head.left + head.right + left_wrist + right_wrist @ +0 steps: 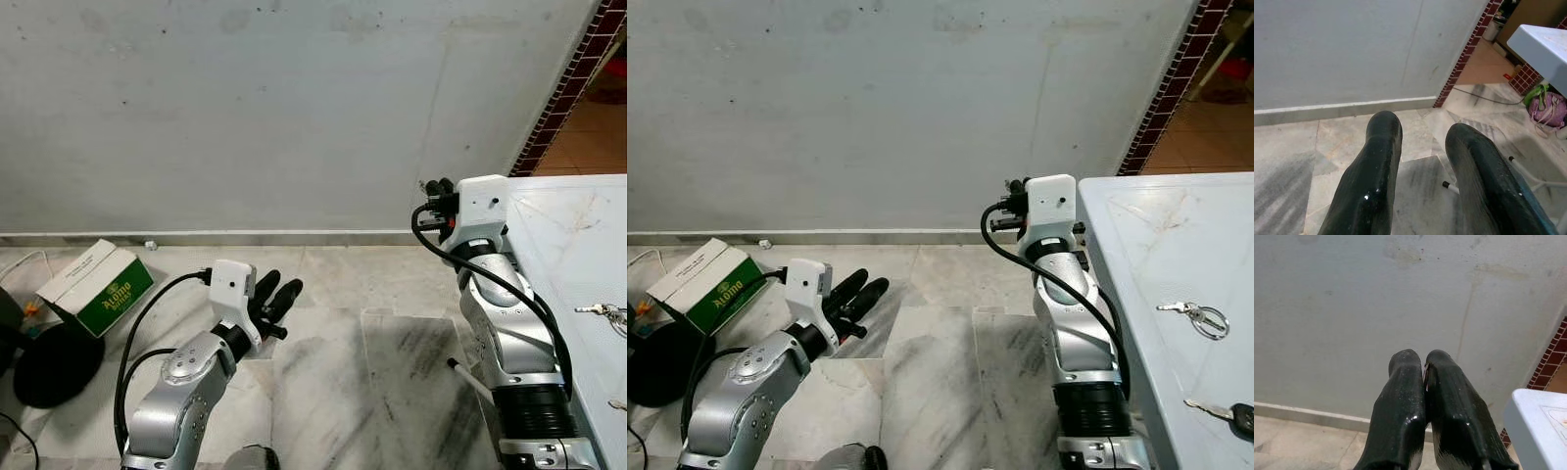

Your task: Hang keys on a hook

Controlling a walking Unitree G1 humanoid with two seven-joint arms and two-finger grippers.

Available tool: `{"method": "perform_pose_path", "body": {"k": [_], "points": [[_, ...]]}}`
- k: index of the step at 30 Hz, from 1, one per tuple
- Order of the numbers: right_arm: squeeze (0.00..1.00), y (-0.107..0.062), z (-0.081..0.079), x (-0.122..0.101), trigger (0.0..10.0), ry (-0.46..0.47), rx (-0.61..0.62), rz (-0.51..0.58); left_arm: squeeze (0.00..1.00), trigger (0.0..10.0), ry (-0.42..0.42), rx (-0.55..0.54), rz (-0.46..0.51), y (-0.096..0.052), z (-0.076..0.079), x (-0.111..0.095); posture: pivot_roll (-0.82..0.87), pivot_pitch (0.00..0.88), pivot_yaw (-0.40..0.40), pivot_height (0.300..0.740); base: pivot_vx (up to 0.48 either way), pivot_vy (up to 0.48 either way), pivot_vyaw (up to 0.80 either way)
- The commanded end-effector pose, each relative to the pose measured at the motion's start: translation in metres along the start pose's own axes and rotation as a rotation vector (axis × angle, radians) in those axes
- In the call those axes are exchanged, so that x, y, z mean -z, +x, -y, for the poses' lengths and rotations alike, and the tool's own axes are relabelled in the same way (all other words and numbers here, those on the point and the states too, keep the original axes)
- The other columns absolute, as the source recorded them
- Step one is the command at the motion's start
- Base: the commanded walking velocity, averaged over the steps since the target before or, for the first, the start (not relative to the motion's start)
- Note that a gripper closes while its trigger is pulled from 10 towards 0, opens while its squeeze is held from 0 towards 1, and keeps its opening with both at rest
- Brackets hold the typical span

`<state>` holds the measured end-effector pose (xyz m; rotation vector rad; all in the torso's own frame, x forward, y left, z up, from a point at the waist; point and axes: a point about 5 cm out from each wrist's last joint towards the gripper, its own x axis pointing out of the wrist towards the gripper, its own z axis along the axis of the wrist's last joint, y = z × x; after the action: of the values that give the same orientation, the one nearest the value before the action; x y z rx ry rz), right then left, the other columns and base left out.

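While both arms are raised in front of the grey wall [245, 108], only the right gripper holds anything. The left gripper [275, 297] sits at about 7 o'clock in the head views, low over the marble floor [343, 362], and its two black fingers [1374, 171] stand apart with a clear gap between them; nothing is in this gap. The right gripper [1425, 364] is higher, at about 3 o'clock from the centre of the left eye view, just beside the edge of the white table [1136, 255]. Its fingers are pressed together at the tips, with a small thin thing between them, and they point toward the wall.

The keys [1193, 315] lie flat on the table top, at about 4 o'clock in the right eye view, well apart from both grippers. They are a small bunch on a metal ring. Another key with a dark head [1225, 415] lies nearer to the table's front edge, at about 5 o'clock.

On the floor at 9 o'clock a green and white carton [96, 286] stands near the wall, and a black round object [54, 364] lies just beside it.
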<state>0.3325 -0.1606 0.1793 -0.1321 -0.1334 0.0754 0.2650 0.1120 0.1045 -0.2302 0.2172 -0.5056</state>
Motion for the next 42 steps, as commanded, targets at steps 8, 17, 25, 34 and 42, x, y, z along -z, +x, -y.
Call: {"method": "perform_pose_path", "body": {"k": [8, 17, 25, 34, 42], "points": [[0.0, -0.002, -0.024, -0.01, 10.0, 0.07, -0.273, 0.039, 0.0, 10.0, -0.014, 0.101, -0.015, 0.0, -0.004, -0.007, -0.06, 0.114, 0.046, 0.74, 0.0, 0.0, -0.79], [0.0, -0.004, -0.024, -0.017, 10.0, 0.026, -0.41, 0.07, 0.0, 10.0, -0.008, 0.194, -0.066, -0.001, -0.001, -0.009, -0.06, 0.114, 0.044, 0.74, 0.0, 0.0, -0.19], [0.0, -0.002, -0.023, -0.023, 10.0, 0.019, -0.366, 0.1, 0.0, 10.0, 0.088, 0.07, 0.071, 0.009, -0.004, -0.033, -0.05, 0.103, 0.042, 0.74, 0.0, 0.0, 0.0], [0.0, 0.007, -0.017, -0.025, 10.0, 0.108, -0.213, 0.096, 0.0, 10.0, 0.077, 0.058, 0.063, 0.01, -0.002, -0.027, -0.05, 0.085, 0.052, 0.74, 0.0, 0.0, 0.0], [0.0, 0.012, -0.013, -0.033, 10.0, 0.137, -0.17, 0.136, 0.0, 10.0, 0.07, 0.07, 0.055, 0.01, 0.001, -0.022, -0.04, 0.078, 0.055, 0.74, 0.0, 0.0, 0.0]]}}
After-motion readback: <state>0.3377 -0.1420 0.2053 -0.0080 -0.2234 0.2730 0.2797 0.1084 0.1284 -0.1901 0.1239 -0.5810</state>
